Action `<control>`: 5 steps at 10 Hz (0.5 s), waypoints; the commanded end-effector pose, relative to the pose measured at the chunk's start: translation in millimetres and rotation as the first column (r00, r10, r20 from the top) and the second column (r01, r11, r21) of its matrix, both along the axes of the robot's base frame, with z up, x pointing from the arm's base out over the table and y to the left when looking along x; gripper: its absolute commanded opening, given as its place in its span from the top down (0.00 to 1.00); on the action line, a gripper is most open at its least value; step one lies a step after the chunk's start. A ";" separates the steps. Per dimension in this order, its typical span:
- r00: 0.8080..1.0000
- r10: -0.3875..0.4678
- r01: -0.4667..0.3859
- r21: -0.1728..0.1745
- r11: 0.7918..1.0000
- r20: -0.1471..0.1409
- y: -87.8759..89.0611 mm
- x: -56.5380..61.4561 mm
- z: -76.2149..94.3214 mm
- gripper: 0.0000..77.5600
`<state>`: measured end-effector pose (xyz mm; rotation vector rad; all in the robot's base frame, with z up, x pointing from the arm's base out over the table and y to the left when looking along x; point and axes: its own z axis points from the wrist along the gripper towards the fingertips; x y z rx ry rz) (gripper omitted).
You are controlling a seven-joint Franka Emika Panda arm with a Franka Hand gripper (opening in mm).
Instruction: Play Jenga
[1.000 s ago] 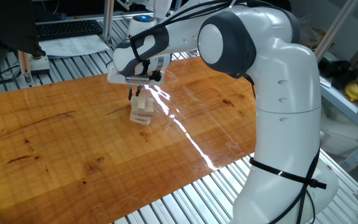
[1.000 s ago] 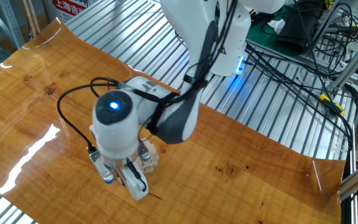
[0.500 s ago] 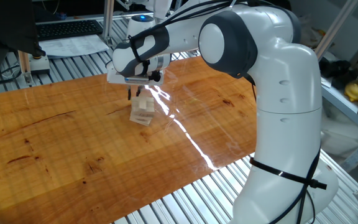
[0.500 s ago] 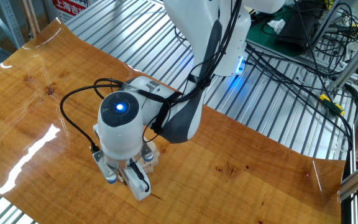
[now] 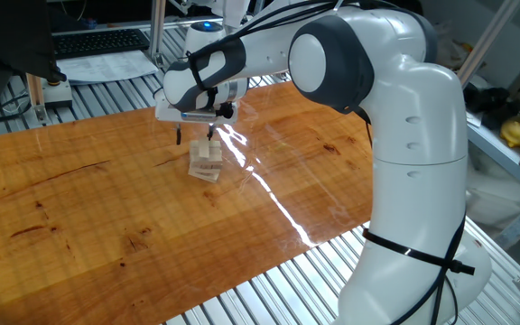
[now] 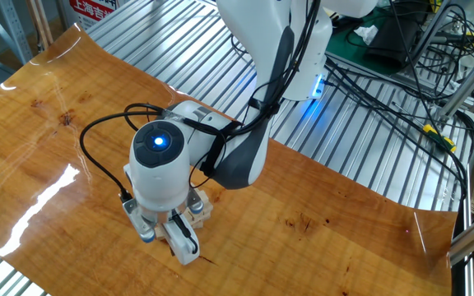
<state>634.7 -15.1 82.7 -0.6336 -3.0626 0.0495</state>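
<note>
My fingers have spread apart since a second ago; my gripper (image 5: 194, 137) now straddles the top of the Jenga (image 5: 208, 161) with its jaws open wide. The glossy orange wooden table (image 5: 79, 199) shows dark grain streaks and glare. My white arm reaches down, wrist vertical. The small pale block tower stands left of centre, slightly uneven.
</note>
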 end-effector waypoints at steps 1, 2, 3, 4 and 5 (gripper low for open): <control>1.000 -0.003 0.003 0.001 1.000 0.004 0.6 0.5 2.2 0.00; 1.000 -0.003 0.003 0.001 1.000 0.004 0.6 0.5 2.2 0.00; 1.000 -0.003 0.003 0.001 1.000 0.004 0.6 0.5 2.2 0.00; 1.000 -0.003 0.003 0.001 1.000 0.004 0.6 0.5 2.2 0.00; 1.000 0.003 -0.003 -0.004 1.000 -0.002 1.1 3.5 -0.6 0.00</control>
